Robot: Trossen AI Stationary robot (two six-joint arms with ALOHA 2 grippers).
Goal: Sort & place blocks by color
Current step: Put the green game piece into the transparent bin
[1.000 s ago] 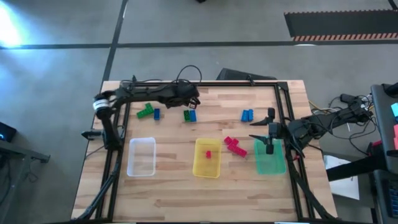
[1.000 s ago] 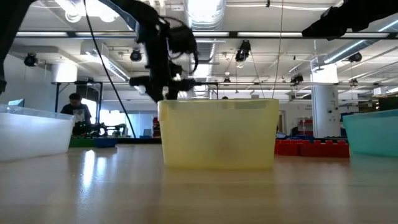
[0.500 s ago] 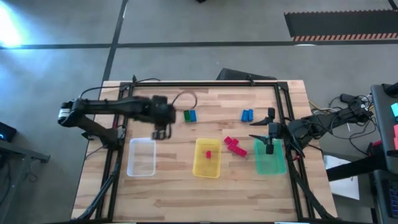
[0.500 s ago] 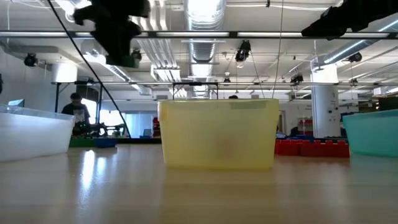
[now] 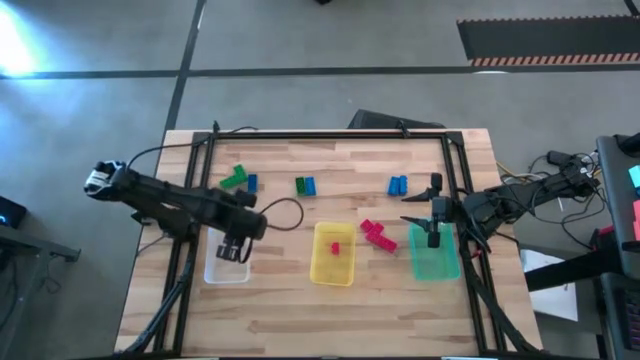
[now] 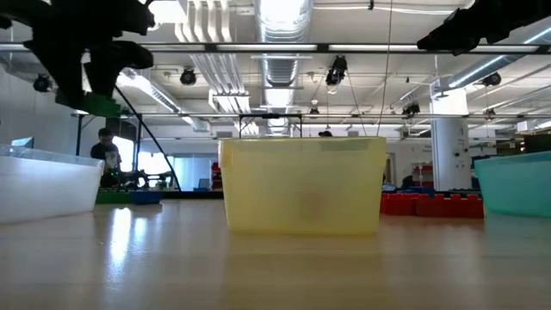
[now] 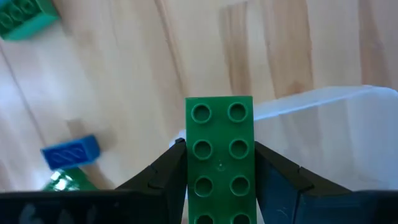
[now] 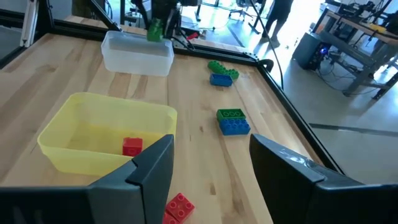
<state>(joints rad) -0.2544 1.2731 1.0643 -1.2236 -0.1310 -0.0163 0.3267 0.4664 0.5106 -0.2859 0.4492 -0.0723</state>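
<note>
My left gripper [image 7: 219, 186] is clamping a green block [image 7: 220, 155] between its fingers and hanging over the clear tray [image 5: 228, 262] at the left of the table [image 5: 300, 310]; the low view is showing that block raised above the tray's rim, so I am judging it not yet dropped. My right gripper [image 5: 434, 229] is waiting with its fingers spread above the teal tray [image 5: 436, 262] at the right edge, holding nothing. As for progress, I am reading the sort as barely begun: the yellow tray [image 5: 333, 255] is holding one red block [image 5: 334, 248], the clear tray is looking empty as far as I can tell, and I am seeing nothing inside the teal tray, though the gripper is covering part of it. Left on the wood are a green-and-blue pair [image 5: 240, 180] near the far left, a second green-and-blue pair [image 5: 305, 185] at the middle, two blue blocks [image 5: 397, 185] toward the right, and a cluster of red blocks [image 5: 377, 234] lying between the yellow and teal trays. I am counting most of the bricks as still unsorted.
</note>
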